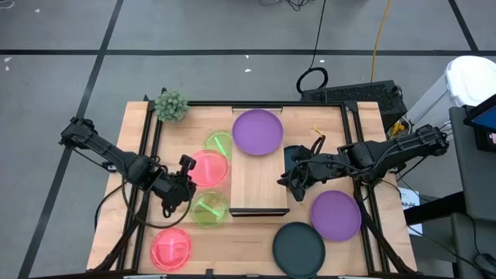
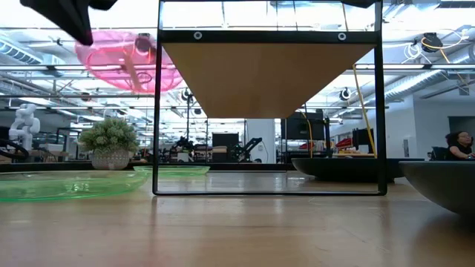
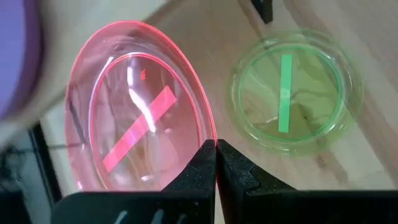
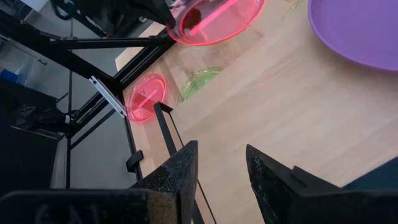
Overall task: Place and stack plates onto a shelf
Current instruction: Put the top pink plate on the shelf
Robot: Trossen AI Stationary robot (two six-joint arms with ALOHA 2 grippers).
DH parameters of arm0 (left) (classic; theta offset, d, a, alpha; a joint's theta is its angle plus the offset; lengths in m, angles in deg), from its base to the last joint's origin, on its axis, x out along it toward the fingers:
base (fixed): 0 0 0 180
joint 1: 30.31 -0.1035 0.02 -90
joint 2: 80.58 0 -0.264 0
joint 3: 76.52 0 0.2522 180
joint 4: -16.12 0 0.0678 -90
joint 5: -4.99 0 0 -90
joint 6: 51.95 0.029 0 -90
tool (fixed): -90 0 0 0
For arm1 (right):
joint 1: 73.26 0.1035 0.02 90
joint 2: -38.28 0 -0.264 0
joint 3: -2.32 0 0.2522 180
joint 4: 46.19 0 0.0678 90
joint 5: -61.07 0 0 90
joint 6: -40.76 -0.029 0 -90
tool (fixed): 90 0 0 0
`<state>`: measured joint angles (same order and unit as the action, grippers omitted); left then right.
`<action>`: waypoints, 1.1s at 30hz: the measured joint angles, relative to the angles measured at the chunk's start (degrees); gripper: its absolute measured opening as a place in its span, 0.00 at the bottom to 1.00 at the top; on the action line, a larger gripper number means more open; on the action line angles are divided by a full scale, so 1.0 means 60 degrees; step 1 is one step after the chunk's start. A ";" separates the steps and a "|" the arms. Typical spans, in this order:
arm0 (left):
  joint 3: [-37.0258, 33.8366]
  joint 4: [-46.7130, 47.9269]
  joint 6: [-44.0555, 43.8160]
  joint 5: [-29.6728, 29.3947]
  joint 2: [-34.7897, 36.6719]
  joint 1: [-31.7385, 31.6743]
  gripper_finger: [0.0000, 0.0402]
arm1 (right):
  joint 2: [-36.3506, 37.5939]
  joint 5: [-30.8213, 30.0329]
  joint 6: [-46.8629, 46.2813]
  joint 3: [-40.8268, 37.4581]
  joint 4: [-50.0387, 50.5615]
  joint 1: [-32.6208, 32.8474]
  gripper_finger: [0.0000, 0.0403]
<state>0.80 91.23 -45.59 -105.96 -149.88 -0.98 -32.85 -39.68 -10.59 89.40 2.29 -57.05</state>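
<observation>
Pinched by its rim in the left gripper (image 3: 216, 163), a pink plate (image 1: 208, 167) is held just left of the shelf (image 1: 257, 182), while the right gripper (image 4: 221, 171) is open.

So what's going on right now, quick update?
Left gripper shut on pink plate, lifted clear of the table. Right gripper open, empty, over the shelf. One purple plate on shelf. Nothing blocking.

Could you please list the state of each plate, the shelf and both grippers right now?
held pink plate: lifted, pinched at its rim
left gripper: shut on that rim
right gripper: open, empty, over the shelf
shelf: carries one purple plate
other plates: lying flat on the table
</observation>
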 joint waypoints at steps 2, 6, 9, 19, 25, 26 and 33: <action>0.0177 0.0024 0.0535 0.0000 -0.0003 -0.0003 0.01 | 0.0000 0.0004 0.0000 0.0000 0.0011 0.0000 0.29; 0.0431 -0.0054 0.1682 -0.0004 -0.0003 -0.0006 0.01 | 0.0000 0.0043 -0.0004 0.0000 0.0007 0.0000 0.29; 0.0445 -0.0351 0.2340 0.0000 -0.0003 -0.0076 0.01 | 0.0025 0.0045 -0.0078 0.0000 -0.0001 0.0000 0.29; 0.0445 -0.1002 0.5481 0.0015 -0.0003 -0.0693 0.01 | 0.0683 0.0045 -0.0287 -0.0007 -0.0177 0.0000 0.29; 0.0452 -0.2226 0.7043 0.0015 -0.0083 -0.1280 0.01 | 0.0968 0.0028 -0.0259 -0.0007 0.0146 0.0000 0.26; 0.0452 -0.2445 0.7188 0.0012 -0.0085 -0.1374 0.01 | 0.0975 0.0029 -0.0259 -0.0007 0.0168 0.0000 0.25; 0.0466 -0.3941 0.7938 0.0062 -0.0553 -0.1921 0.01 | 0.1180 0.0033 -0.0138 -0.0007 0.0051 0.0000 0.18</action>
<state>3.60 67.58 2.04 -105.59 -153.20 -12.50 -25.77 -39.48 -11.42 89.35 2.60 -57.05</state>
